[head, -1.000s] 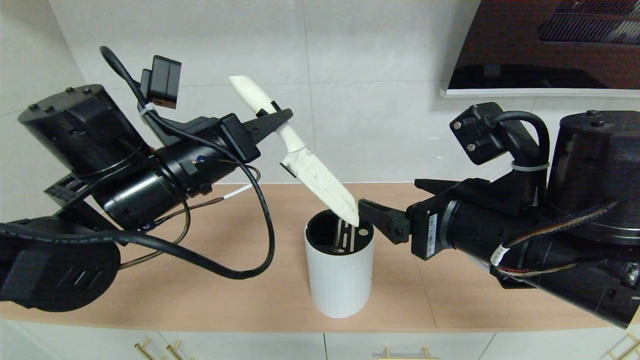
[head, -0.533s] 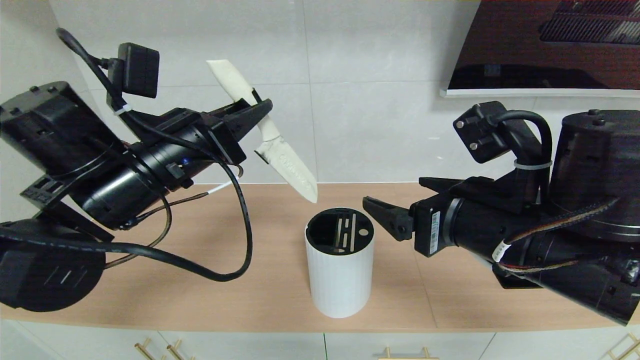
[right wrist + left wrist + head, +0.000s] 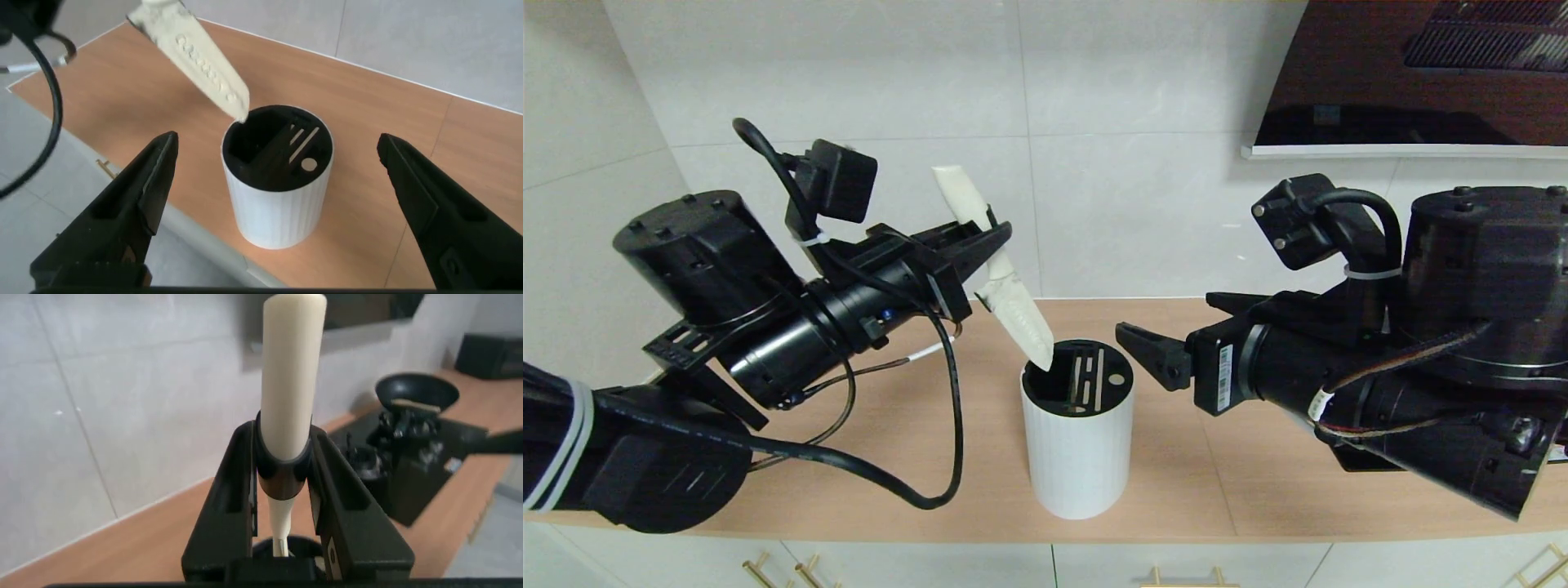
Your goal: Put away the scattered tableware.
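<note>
While the right gripper (image 3: 1162, 314) has kept its place just to the right of the white holder (image 3: 1081, 441), its jaws spread wide and grasping nothing, the left arm has made a second approach. A second ago the knife (image 3: 1013, 306) had its tip over the right part of the holder's top, close to the right gripper. Half a second ago it was lifted up and away to the holder's left. Now it has come back down, steeper, with the tip at the rim of the wide opening on the left of the holder's black insert. The narrow slots and the round hole lie to the right of that opening. Whether the tip touches the rim I cannot tell.

The left gripper (image 3: 992, 237) is clenched on the knife's pale handle, blade pointing down at the holder. I judge this a corrected line-up: the blade looks set to go down into the opening, but it is not yet in, so the knife is not yet put away.

The holder stands upright on a light wooden worktop (image 3: 1258, 490), near its front edge, with brass drawer handles (image 3: 760, 567) below. Behind it rise pale wall tiles (image 3: 1135, 122), and a dark range hood (image 3: 1421, 73) hangs above and to its right. A frying pan (image 3: 417, 390) sits well apart from the holder.
</note>
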Tool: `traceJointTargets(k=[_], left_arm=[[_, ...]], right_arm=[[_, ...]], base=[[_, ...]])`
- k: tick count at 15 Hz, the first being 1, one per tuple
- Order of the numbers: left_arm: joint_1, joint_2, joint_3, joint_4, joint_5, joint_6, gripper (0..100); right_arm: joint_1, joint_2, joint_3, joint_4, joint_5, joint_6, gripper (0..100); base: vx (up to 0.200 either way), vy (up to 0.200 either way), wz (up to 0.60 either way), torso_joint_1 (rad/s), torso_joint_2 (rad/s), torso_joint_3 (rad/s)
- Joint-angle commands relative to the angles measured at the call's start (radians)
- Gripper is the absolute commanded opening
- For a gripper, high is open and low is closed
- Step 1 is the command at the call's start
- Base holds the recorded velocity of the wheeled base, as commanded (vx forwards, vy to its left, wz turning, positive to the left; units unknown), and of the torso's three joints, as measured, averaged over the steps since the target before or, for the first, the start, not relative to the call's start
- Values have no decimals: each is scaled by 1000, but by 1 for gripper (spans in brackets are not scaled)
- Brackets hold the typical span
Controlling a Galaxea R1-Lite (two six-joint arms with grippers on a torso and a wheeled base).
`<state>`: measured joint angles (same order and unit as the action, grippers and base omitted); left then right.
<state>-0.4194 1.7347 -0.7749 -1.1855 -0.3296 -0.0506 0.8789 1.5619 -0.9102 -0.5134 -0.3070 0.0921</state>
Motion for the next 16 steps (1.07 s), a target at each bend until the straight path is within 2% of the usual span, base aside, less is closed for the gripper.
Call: traceJointTargets(k=[1,7,13,16], left_arm=[[-27,25,17,0,0,5,0],[-42,117,20,-22,38,26,0],[-44,178,17,-31,43,25,0],[-65,206,19,-31,63,26,0]], right_arm=[[-1,17,-3,0,0,0,100],[-1,21,-4,0,0,0,100],[-1,29,-4,-4,0,1,100],[-1,24,-4,-4,-1,1,100]], base=[[0,0,0,0,0,0],[0,0,0,0,0,0],[0,0,0,0,0,0],[0,0,0,0,0,0]])
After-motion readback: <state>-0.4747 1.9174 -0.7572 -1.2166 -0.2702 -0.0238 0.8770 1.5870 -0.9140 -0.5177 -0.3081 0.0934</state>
